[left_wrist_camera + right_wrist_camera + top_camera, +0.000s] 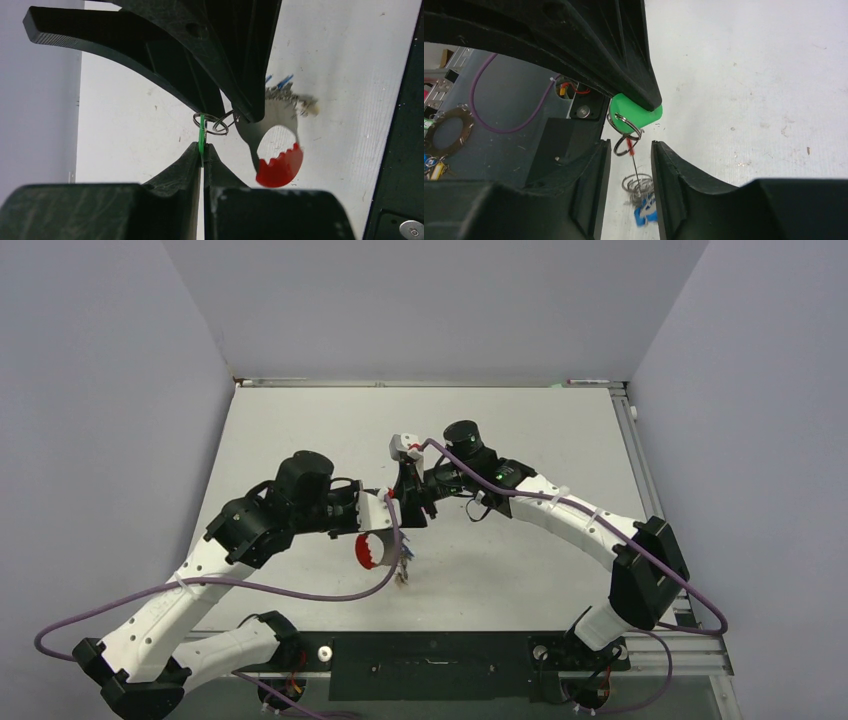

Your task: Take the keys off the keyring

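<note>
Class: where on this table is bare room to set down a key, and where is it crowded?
Bare: table along the back wall, and between keys and right arm. Crowded: centre, where left hand, pinching a green tag, and right hand meet by the keyring.

My black left claw point(202, 149) and black right claw point(630, 150) frame a bright green tag point(201, 131). The keyring point(280, 169) is grey with a red scalloped arc. The silvery keys point(286, 96) carry blue tags. The surface point(560, 440) is white with faint dark specks, and the cable point(250, 590) is purple.
</note>
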Controlling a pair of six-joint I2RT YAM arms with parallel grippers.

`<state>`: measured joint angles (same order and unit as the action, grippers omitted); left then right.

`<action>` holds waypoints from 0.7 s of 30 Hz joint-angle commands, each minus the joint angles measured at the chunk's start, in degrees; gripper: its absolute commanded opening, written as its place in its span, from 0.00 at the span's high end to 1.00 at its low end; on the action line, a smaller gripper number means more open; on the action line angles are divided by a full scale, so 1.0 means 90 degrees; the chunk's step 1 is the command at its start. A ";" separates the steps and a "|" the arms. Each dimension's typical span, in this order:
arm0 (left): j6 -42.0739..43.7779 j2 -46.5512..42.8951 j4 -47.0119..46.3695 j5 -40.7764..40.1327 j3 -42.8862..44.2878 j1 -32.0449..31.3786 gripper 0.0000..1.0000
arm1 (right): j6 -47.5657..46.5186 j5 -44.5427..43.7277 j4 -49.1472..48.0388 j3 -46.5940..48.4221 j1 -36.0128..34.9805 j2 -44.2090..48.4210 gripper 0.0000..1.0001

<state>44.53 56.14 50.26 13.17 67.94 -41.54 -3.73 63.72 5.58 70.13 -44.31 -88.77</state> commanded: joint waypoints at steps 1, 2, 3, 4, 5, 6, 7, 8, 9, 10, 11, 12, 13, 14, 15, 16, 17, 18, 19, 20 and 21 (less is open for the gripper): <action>-0.0143 -0.0045 -0.0416 0.0163 0.0348 -0.0006 1.00 | -0.0072 0.0187 -0.0542 -0.0048 -0.0047 -0.0019 0.68; -0.0143 -0.0046 -0.0410 0.0172 0.0337 -0.0009 1.00 | -0.0059 0.0194 -0.0550 -0.0034 -0.0047 -0.0033 0.71; -0.0152 -0.0051 -0.0409 0.0180 0.0334 -0.0012 1.00 | -0.0031 0.0195 -0.0563 -0.0036 -0.0050 -0.0038 0.74; -0.0153 -0.0055 -0.0409 0.0178 0.0327 -0.0013 1.00 | 0.0003 0.0199 -0.0567 -0.0031 -0.0050 -0.0039 0.77; -0.0153 -0.0063 -0.0401 0.0182 0.0316 -0.0013 1.00 | 0.0050 0.0202 -0.0564 -0.0030 -0.0047 -0.0052 0.79; -0.0153 -0.0066 -0.0399 0.0189 0.0312 -0.0009 1.00 | 0.0085 0.0201 -0.0655 -0.0015 -0.0047 -0.0054 0.80; -0.0158 -0.0071 -0.0399 0.0185 0.0287 -0.0013 1.00 | 0.0095 0.0204 -0.0744 -0.0012 -0.0050 -0.0049 0.81; -0.0161 -0.0066 -0.0404 0.0184 0.0284 -0.0013 1.00 | 0.0095 0.0179 -0.0756 -0.0013 -0.0050 -0.0057 0.81; -0.0168 -0.0067 -0.0407 0.0182 0.0273 -0.0013 1.00 | 0.0096 0.0167 -0.0750 -0.0009 -0.0047 -0.0057 0.81; -0.0172 -0.0061 -0.0408 0.0178 0.0266 -0.0013 1.00 | 0.0094 0.0156 -0.0736 -0.0006 -0.0047 -0.0056 0.80; -0.0180 -0.0052 -0.0423 0.0173 0.0251 -0.0011 1.00 | 0.0085 0.0147 -0.0720 -0.0008 -0.0053 -0.0051 0.79; -0.0203 -0.0047 -0.0435 0.0168 0.0229 -0.0011 1.00 | 0.0081 0.0141 -0.0705 -0.0019 -0.0050 -0.0051 0.78; -0.0218 -0.0032 -0.0458 0.0163 0.0203 -0.0013 1.00 | 0.0061 0.0130 -0.0687 -0.0030 -0.0050 -0.0050 0.78; -0.0251 -0.0020 -0.0466 0.0171 0.0174 -0.0013 1.00 | 0.0016 0.0106 -0.0648 -0.0039 -0.0050 -0.0045 0.78; -0.0294 0.0003 -0.0483 0.0180 0.0145 -0.0012 1.00 | -0.0070 0.0100 -0.0548 -0.0048 -0.0047 -0.0047 0.78; -0.0344 0.0018 -0.0491 0.0184 0.0111 -0.0008 1.00 | -0.0175 0.0084 -0.0389 -0.0060 -0.0055 -0.0047 0.78; -0.0414 0.0037 -0.0503 0.0187 0.0078 -0.0013 1.00 | -0.0291 0.0080 -0.0246 -0.0082 -0.0049 -0.0040 0.77; -0.0462 0.0048 -0.0506 0.0197 0.0029 -0.0011 1.00 | -0.0373 0.0091 -0.0128 -0.0121 -0.0040 -0.0021 0.76; -0.0508 0.0058 -0.0511 0.0213 -0.0027 -0.0013 1.00 | -0.0471 0.0104 -0.0044 -0.0175 -0.0041 0.0001 0.75; -0.0576 0.0061 -0.0528 0.0232 -0.0093 -0.0013 1.00 | -0.0546 0.0114 0.0067 -0.0236 -0.0038 0.0027 0.73; -0.0636 0.0061 -0.0548 0.0245 -0.0153 -0.0013 1.00 | -0.0606 0.0117 0.0108 -0.0292 -0.0037 0.0055 0.69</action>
<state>41.89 56.69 49.69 13.76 67.55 -41.54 -4.54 63.70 4.84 69.21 -44.36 -88.90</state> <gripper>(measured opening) 0.007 0.262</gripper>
